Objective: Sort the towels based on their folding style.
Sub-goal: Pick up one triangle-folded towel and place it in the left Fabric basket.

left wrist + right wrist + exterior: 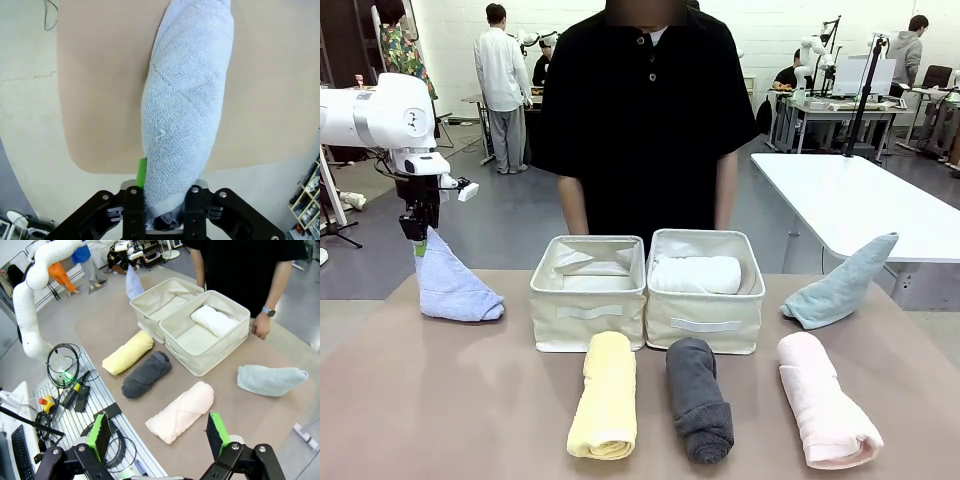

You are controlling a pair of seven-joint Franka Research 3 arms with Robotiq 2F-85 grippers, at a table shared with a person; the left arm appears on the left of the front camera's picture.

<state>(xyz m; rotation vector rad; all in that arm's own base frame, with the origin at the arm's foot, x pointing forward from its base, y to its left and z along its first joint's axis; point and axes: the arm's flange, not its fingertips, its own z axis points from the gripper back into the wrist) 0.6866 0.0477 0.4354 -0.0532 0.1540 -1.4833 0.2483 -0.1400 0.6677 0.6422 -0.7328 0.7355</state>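
Observation:
At the table's far left stands a periwinkle-blue triangle towel (450, 287), and my left gripper (419, 237) is shut on its pointed tip. The left wrist view has the blue towel (187, 110) hanging down from between my closed fingers toward the table. A light teal triangle towel (840, 285) lies at the far right. Rolled yellow (605, 395), dark grey (699, 398) and pink (825, 400) towels lie in a row at the front. A white rolled towel (696, 274) lies in the right bin (705, 322). My right gripper (157, 432) hovers open back from the pink roll (181, 411).
Two cream fabric bins stand side by side mid-table; the left bin (588, 308) holds no towel. A person in a black shirt stands behind them, one hand (261, 326) at the table's edge. Cables and a control box (75, 390) lie off the table near my left arm's base.

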